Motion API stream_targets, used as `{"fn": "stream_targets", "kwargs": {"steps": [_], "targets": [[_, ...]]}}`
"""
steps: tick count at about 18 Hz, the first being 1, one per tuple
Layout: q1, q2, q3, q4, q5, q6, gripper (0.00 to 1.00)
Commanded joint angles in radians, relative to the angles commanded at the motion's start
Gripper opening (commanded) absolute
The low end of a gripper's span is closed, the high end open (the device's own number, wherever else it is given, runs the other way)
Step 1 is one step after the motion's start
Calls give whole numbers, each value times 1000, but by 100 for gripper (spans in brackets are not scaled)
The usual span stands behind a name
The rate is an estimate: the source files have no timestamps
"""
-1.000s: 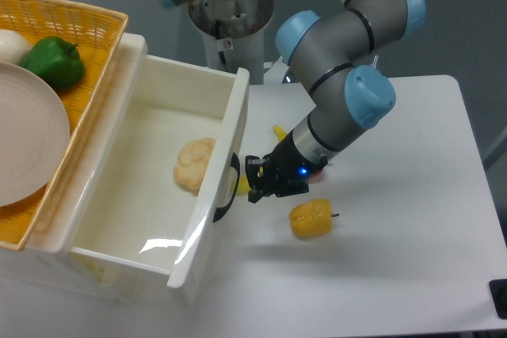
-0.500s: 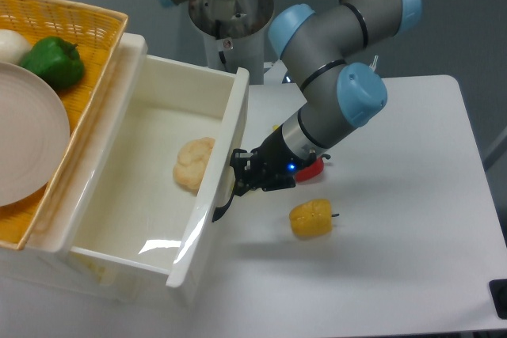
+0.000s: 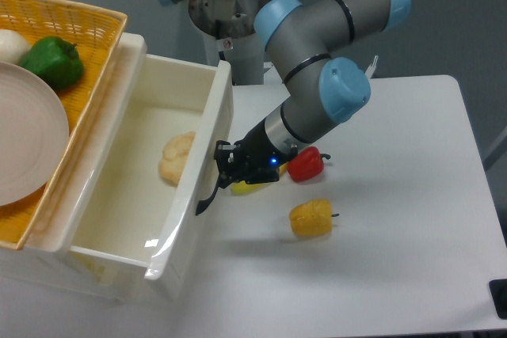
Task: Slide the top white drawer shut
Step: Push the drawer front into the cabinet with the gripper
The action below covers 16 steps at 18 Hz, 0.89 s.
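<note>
Currently pressed against the drawer (image 3: 158, 187) front, at the black handle (image 3: 211, 192): gripper (image 3: 224, 170). Finger spread cannot be told from this angle; nothing seen grasped. Blue light lit on gripper body.

Drawer partly open, projecting from the cabinet (image 3: 79, 275) at lower left, front panel angled toward lower right. Glossy white, deep. Inside, against the far half of the floor: pale bread-like lump (image 3: 175, 157). Lower drawer mostly hidden beneath; only a sliver visible.

On top of cabinet: orange wicker basket (image 3: 87, 29), holding a white plate (image 3: 28, 140), green pepper (image 3: 54, 61) and a white round item (image 3: 11, 43) at the left edge.

On white table (image 3: 412, 227): red pepper (image 3: 306, 164) just beside the wrist, partly covered by the arm (image 3: 317, 61); yellow pepper (image 3: 310, 218) apart from it, nearer the camera, stem pointing right; slim yellow object (image 3: 249, 187) under the gripper, mostly hidden.

Arm base (image 3: 226, 13) behind drawer, at top centre. Dark object (image 3: 499, 297) cut off at lower right edge.
</note>
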State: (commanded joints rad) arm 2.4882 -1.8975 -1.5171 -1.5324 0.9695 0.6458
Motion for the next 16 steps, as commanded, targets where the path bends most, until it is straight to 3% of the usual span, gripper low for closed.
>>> {"fn": "stream_targets", "kwargs": {"steps": [16], "targets": [[-118,0,-9,3,6,-74,10]]}}
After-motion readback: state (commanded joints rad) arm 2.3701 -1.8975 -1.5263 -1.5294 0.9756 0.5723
